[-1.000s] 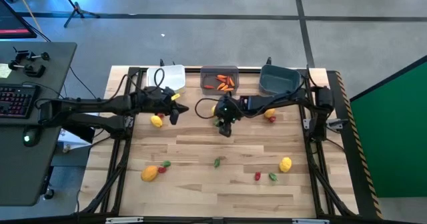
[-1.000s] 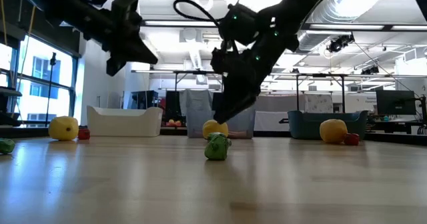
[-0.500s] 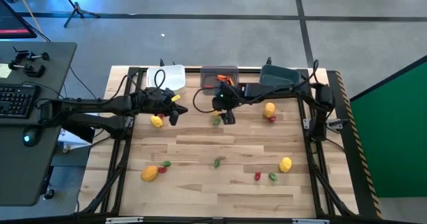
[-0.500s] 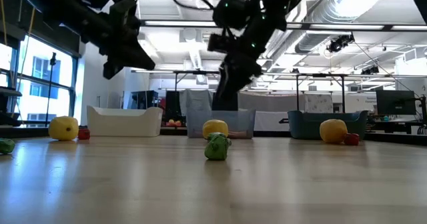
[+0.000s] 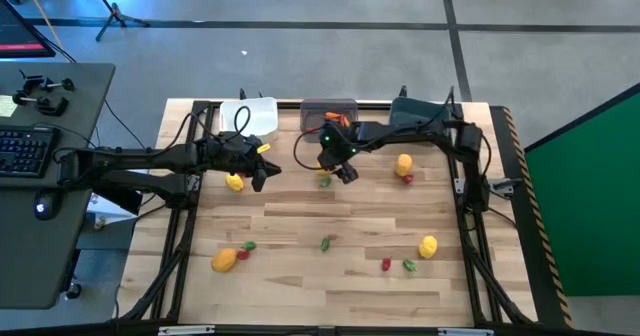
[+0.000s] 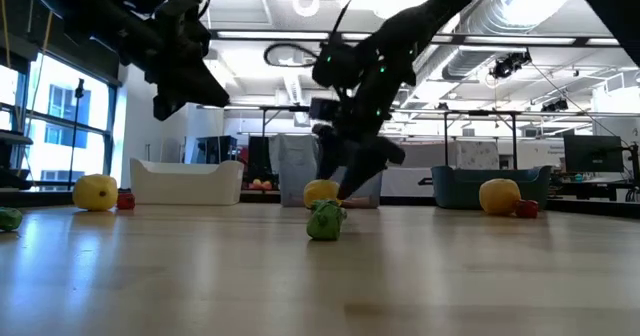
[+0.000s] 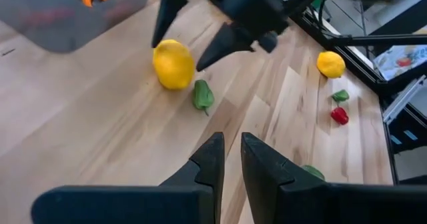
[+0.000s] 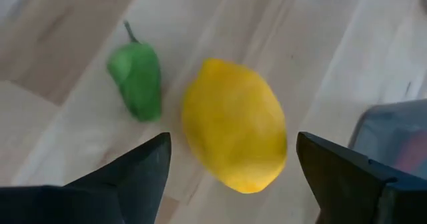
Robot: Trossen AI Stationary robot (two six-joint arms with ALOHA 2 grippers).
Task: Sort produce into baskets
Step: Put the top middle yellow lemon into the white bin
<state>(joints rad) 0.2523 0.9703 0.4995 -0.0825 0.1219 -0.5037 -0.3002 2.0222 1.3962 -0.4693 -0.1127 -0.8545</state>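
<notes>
Jaws spread — right gripper [image 8: 230, 177] straddles lemon [image 8: 235, 125]; left gripper's [image 7: 227, 159] nearly closed.

Two dark arms, black looping cables, a green light near the right hand [image 5: 343, 166].

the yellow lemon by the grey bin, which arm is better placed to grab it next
Right. The right end effector is open and hangs just over the yellow lemon, fingers on either side, beside a green pepper. The left end effector sits farther off with its fingers nearly together, and would have to travel across.
</notes>
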